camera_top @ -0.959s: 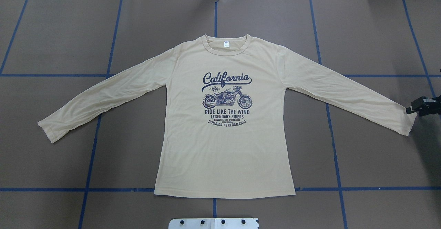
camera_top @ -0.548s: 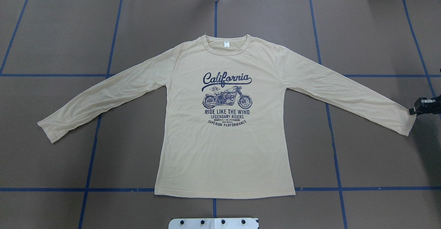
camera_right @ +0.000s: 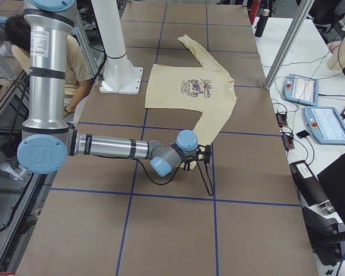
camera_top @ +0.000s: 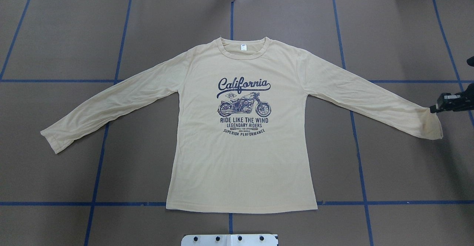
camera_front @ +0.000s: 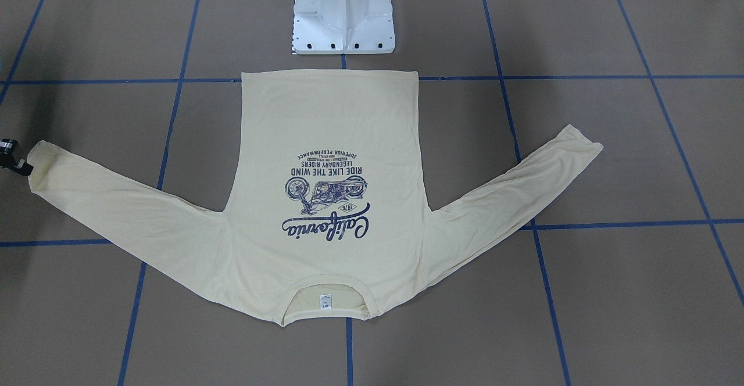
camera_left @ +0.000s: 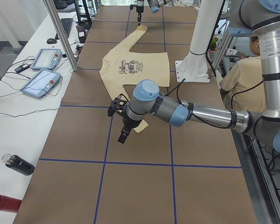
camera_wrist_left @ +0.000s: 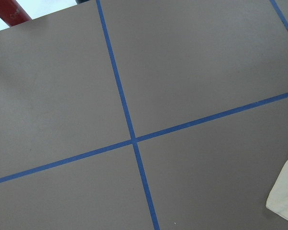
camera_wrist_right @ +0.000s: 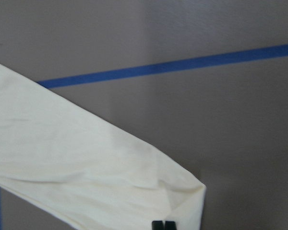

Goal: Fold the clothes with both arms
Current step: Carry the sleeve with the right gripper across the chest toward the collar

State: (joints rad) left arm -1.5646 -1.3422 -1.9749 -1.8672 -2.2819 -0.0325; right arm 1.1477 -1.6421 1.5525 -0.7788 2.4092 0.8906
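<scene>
Brown paper-covered table (camera_top: 55, 35) with a blue tape grid (camera_top: 122, 35); white pedestal base (camera_front: 343, 20) at the robot's edge. The shirt (camera_top: 240, 164) lies flat mid-table, print up, hem toward the robot, collar away, both sleeves spread out and angled back toward the robot.

The right gripper (camera_top: 434, 108) sits at the right cuff (camera_top: 431, 125). In the right wrist view its fingertips (camera_wrist_right: 157, 224) are nearly together at the cuff edge with creases running into them, so it looks pinched onto the cuff. The left gripper (camera_left: 123, 133) hangs over bare table just outside the left cuff (camera_top: 52, 138), holding nothing visible. It is fully open.

Step in hand, as I judge it: the sleeve fold.
- Check the pinch has both cuff layers.
- Lift only enough to clear the table.
- Carry the cuff inward across the chest with light tension so the sleeve doesn't bunch.
- Lay it flat before letting go.
- The left arm needs to close in on its cuff and mirror this.

Main risk: thin knit slipping out of an edge-only pinch.
</scene>
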